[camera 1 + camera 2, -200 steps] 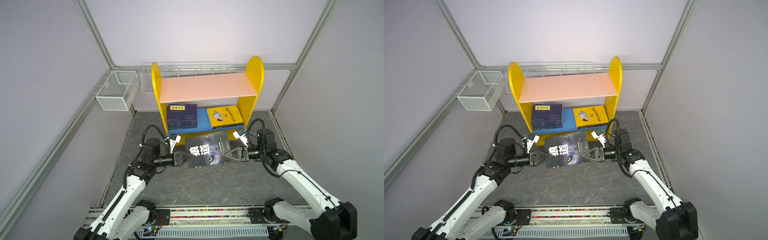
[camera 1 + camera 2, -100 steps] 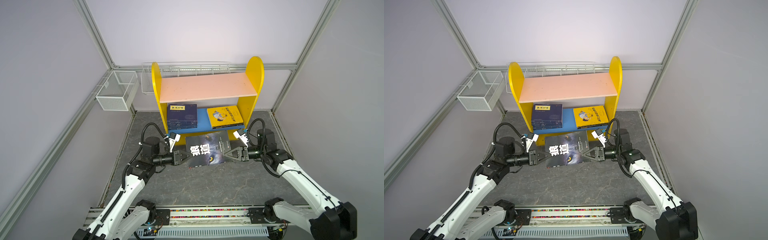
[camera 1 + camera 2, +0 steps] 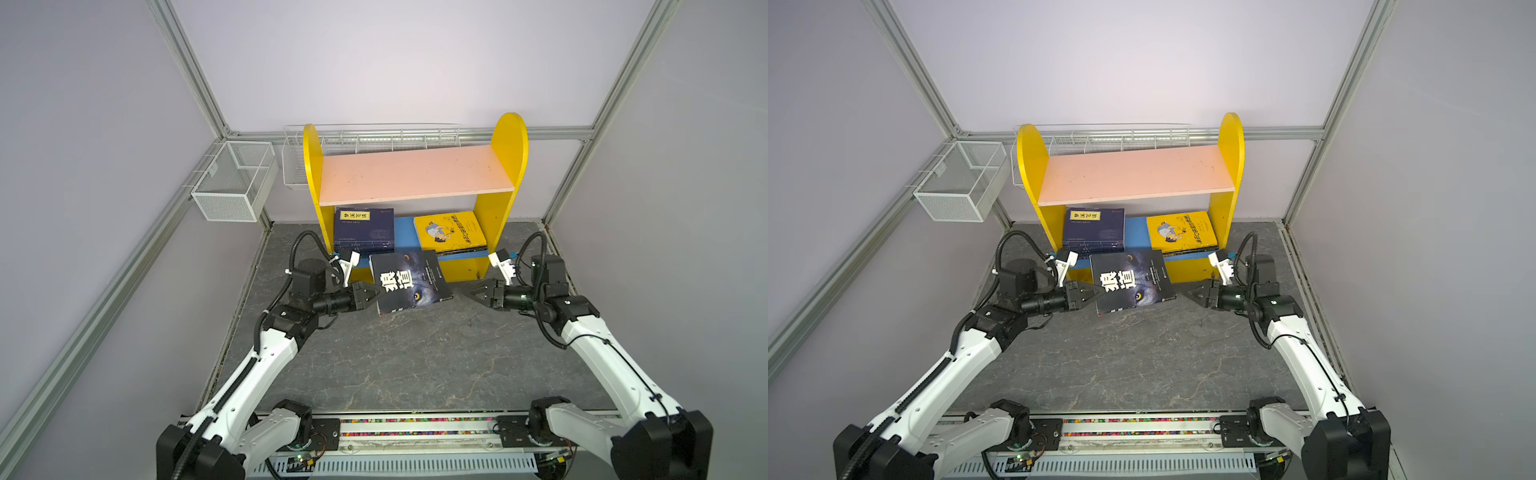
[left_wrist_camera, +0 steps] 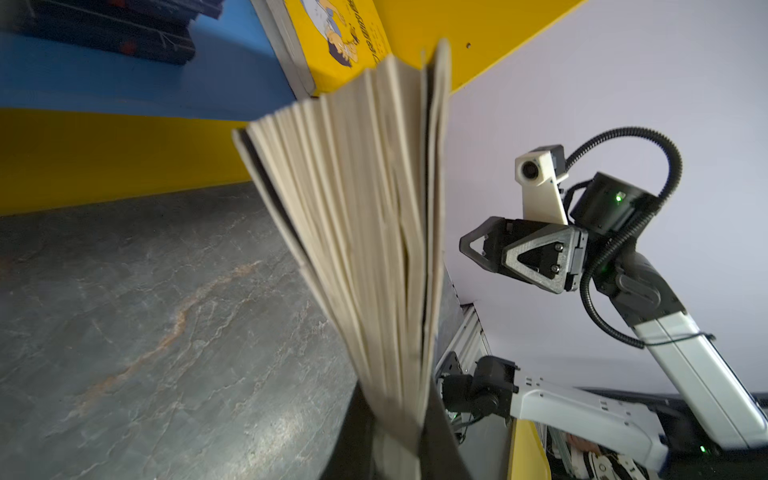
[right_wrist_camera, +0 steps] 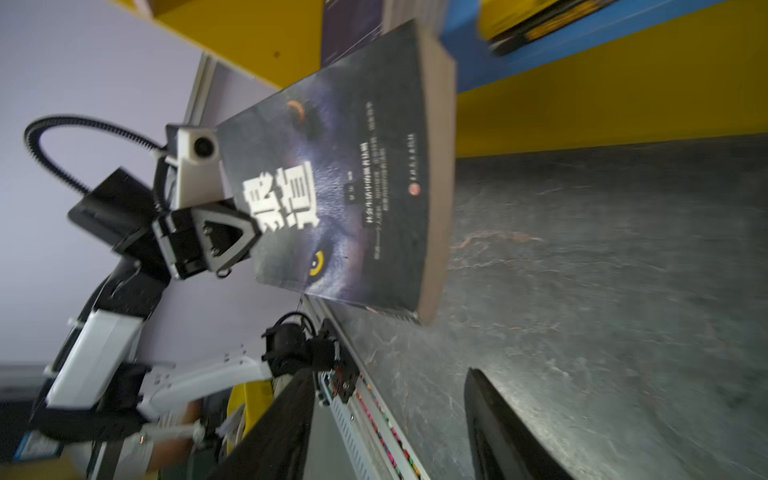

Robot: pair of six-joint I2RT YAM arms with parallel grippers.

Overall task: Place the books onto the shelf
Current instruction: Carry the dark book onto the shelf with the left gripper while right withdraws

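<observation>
Left gripper (image 3: 376, 292) clamps wolf-eye book (image 3: 411, 282), frame centre; right gripper (image 3: 468, 292) spread, empty. Single-edge hold may let it slip.

Robot lab test cell. Aluminium extrusion frame (image 3: 198, 83) boxes in plain pale panels (image 3: 395, 62); two white arms (image 3: 266, 361) mounted on a rail (image 3: 415, 440) at 6 o'clock with slotted cable duct (image 3: 415, 463) alongside; wire mesh basket (image 3: 232, 187) hung on the frame at 10 o'clock; grey stone-look table (image 3: 415, 365).

Wolf-eye book (image 3: 409, 282) aloft before our shelf (image 3: 415, 174)
We see it tilted, cover up; navy stack (image 3: 363, 230) and yellow book (image 3: 451, 232) lie flat on the blue board (image 3: 403, 232)
</observation>
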